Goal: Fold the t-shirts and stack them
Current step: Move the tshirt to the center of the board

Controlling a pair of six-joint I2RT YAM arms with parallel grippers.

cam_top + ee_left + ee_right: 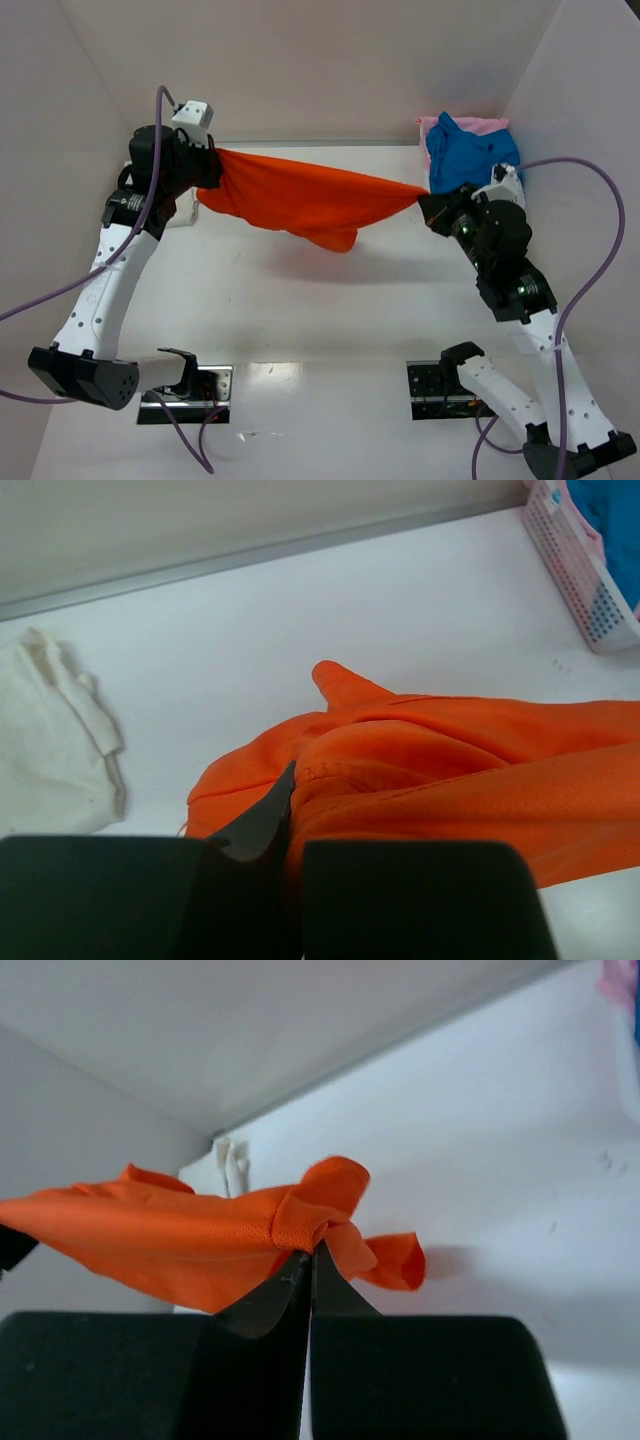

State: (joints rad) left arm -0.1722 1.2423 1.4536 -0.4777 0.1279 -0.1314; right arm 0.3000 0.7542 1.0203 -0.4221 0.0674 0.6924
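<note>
The orange t-shirt (300, 200) hangs stretched in the air between my two grippers, sagging in the middle above the table. My left gripper (212, 165) is shut on its left end; in the left wrist view the cloth (460, 770) bunches over the shut gripper (290, 780). My right gripper (428, 205) is shut on the right end; in the right wrist view the gripper (312, 1252) pinches a bunched hem of the shirt (150, 1235). The blue t-shirt (470, 155) and pink t-shirt (470, 125) lie in the basket. The cream-white t-shirt (45, 740) lies folded on the table at left.
The white plastic basket (585, 575) stands at the far right corner by the wall. White walls enclose the table on three sides. Both arm bases (190, 385) sit at the near edge.
</note>
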